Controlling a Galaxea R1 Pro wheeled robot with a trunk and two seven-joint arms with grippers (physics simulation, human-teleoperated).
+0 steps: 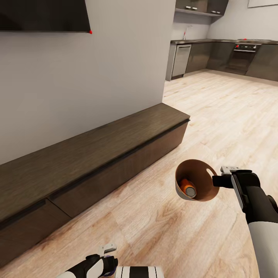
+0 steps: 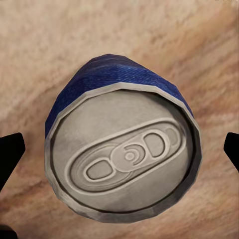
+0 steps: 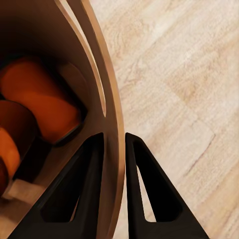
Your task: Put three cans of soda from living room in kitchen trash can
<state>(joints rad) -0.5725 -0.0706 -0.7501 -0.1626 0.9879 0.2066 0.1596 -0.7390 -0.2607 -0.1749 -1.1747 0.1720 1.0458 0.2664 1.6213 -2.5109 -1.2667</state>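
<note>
Light wood plank floor (image 1: 216, 116) everywhere, and a plain grey wall (image 1: 116, 69) on the left with the bottom corner of a black TV (image 1: 44, 15) hanging up top. Under it a long low dark-wood cabinet (image 1: 96, 154) runs along the wall foot, its far end corner sticking out toward the open floor. Way back on the right is the kitchen (image 1: 224, 54): dark grey cabinets, counter, a built-in oven (image 1: 243, 58).

Down at the near edge, the left gripper (image 1: 106, 256) is low over the floor. In its wrist cam the dark blue can (image 2: 122, 149) sits between the two black fingertips (image 2: 10, 154), grey top and pull tab facing straight at the camera, so its long axis runs along the fingers. Fingers are spread pretty wide at either side of it; can't tell if they're actually touching it.

Over to the right, the trash can (image 1: 195, 185) hangs above the floor, tipped so its mouth faces the head cam. The right gripper (image 1: 222, 179) pinches the rim, one finger (image 3: 82, 194) inside and one outside, beside the handle cut-out. Two orange cans (image 3: 42, 107) lie in the bottom; the one seen from the head has its grey top pointing out toward the mouth.
</note>
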